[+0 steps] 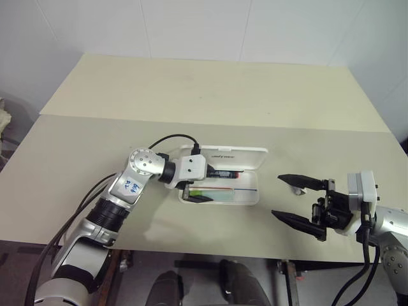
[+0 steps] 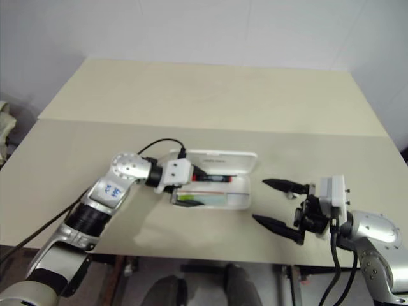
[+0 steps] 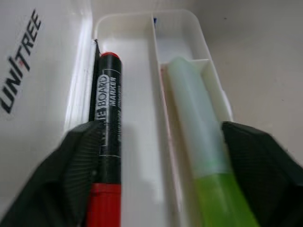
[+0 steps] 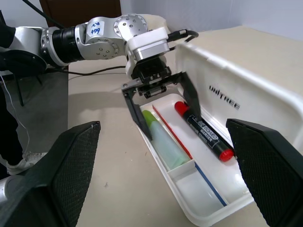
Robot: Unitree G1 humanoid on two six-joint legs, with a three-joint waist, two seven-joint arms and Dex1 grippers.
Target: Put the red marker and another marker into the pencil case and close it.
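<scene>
The white pencil case (image 1: 254, 195) lies open on the table, its lid (image 4: 246, 109) raised on the far side. Inside, the red marker (image 3: 109, 142) rests in the far compartment along the lid. The green highlighter (image 3: 199, 142), with its pale mint cap, sits in the near compartment. My left gripper (image 1: 210, 185) hangs open over the case's left end, one finger outside each marker, holding nothing. My right gripper (image 1: 278, 196) stands open just right of the case, its fingers pointing at it, nothing between them.
The case sits near the front of a pale wooden table (image 1: 210, 95), whose far half is bare. A black cable (image 1: 169, 139) loops over my left wrist. A white wall stands behind the table.
</scene>
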